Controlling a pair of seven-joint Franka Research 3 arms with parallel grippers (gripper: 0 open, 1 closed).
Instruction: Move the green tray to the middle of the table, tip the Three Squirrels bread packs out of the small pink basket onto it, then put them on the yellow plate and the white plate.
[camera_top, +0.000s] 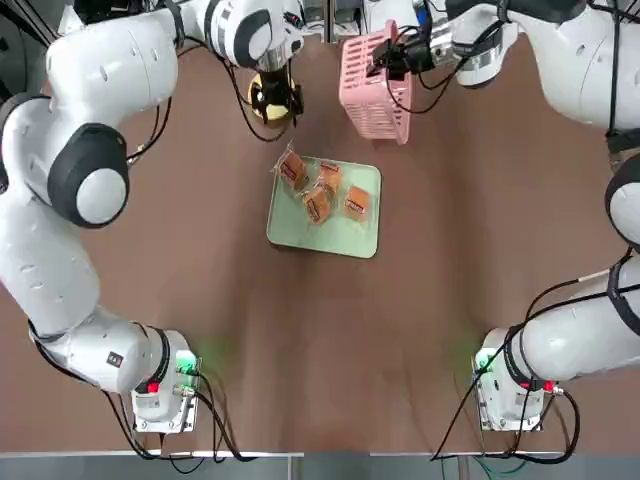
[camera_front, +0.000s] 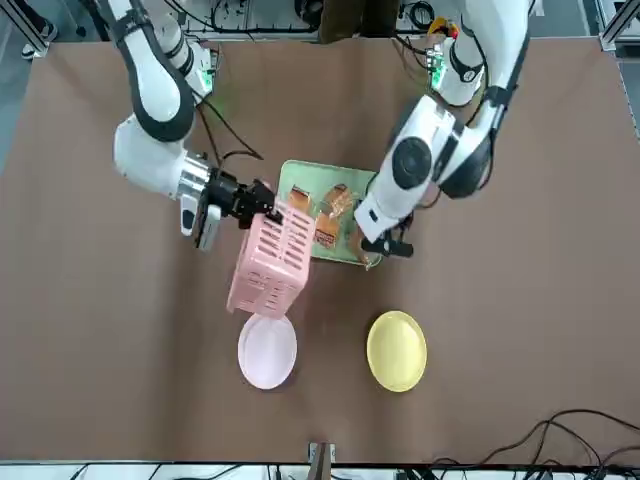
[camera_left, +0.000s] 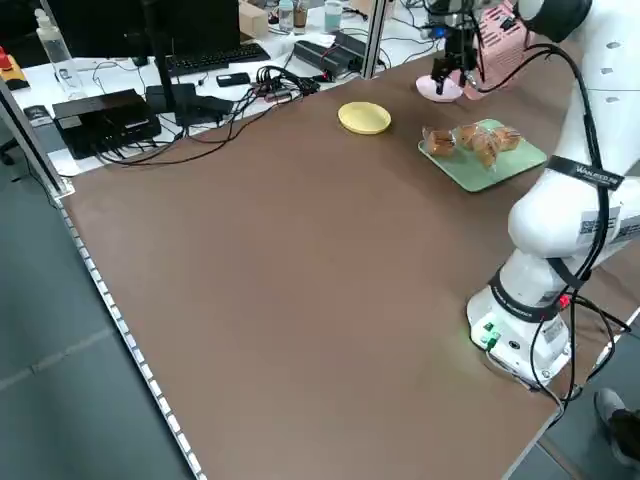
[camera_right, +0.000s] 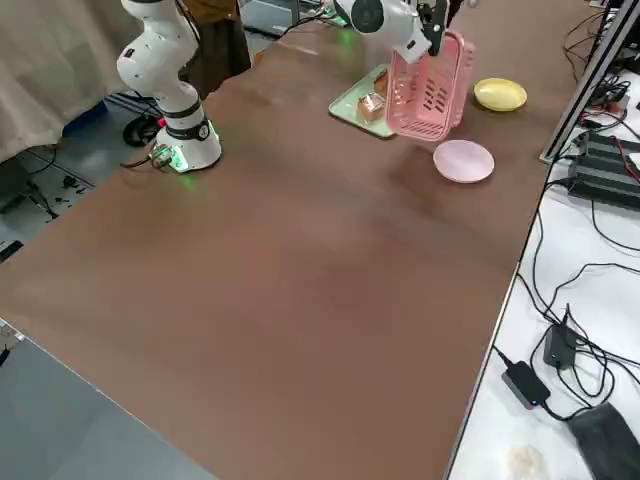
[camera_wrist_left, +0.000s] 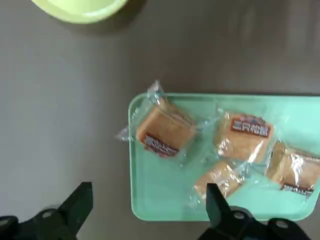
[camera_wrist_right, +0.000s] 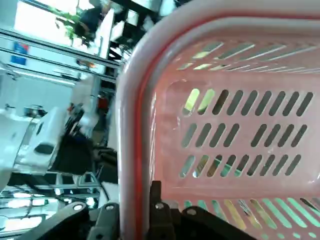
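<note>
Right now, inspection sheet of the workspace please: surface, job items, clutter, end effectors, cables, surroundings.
Surface: brown table, bare around the job items.
Job items: four bread packs on green tray mid-table; pink basket lifted and tilted; white plate and yellow plate hold nothing.
Clutter: nothing seen.
End effectors: right end effector shut on the basket rim; left end effector open above the tray edge.
Cables: at arm bases.
Surroundings: side bench with electronics.

The pale green tray lies flat mid-surface, carrying four clear-wrapped Three Squirrels bread packs scattered close together. The pink basket is tipped on its side in the air beyond the tray. The yellow plate and white plate rest apart, both bare.
</note>
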